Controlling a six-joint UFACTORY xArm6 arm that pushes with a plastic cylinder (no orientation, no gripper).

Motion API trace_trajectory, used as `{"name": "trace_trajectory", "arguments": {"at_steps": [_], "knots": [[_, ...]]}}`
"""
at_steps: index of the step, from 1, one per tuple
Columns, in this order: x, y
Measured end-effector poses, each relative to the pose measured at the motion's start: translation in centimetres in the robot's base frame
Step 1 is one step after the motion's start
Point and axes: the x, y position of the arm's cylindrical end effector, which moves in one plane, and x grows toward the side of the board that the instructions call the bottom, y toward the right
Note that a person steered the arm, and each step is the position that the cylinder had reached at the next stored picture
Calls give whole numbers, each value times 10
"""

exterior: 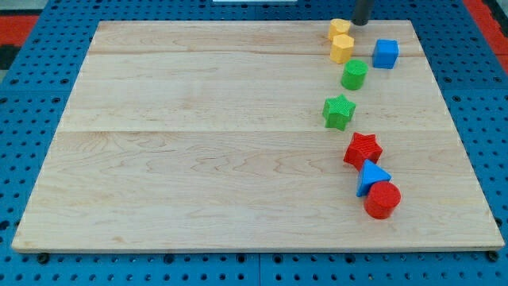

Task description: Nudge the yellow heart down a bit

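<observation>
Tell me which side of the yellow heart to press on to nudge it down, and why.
Press on the upper edge of the yellow heart, coming from the view's top. My tip already sits just to its upper right, at the board's top edge. Another yellow block touches it directly below, with a green cylinder below that, so they will probably move too.

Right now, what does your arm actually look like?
Only a short stretch shows: a straight dark rod, round and plain, no cables or markings visible. My tip sits at the view's top edge, just right of the upper yellow block. The rest is out of frame.
</observation>
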Motion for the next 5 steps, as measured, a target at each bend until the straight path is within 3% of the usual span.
{"name": "trace_trajectory", "arguments": {"at_steps": [2, 5], "knots": [[-2, -7], [0, -78]]}}
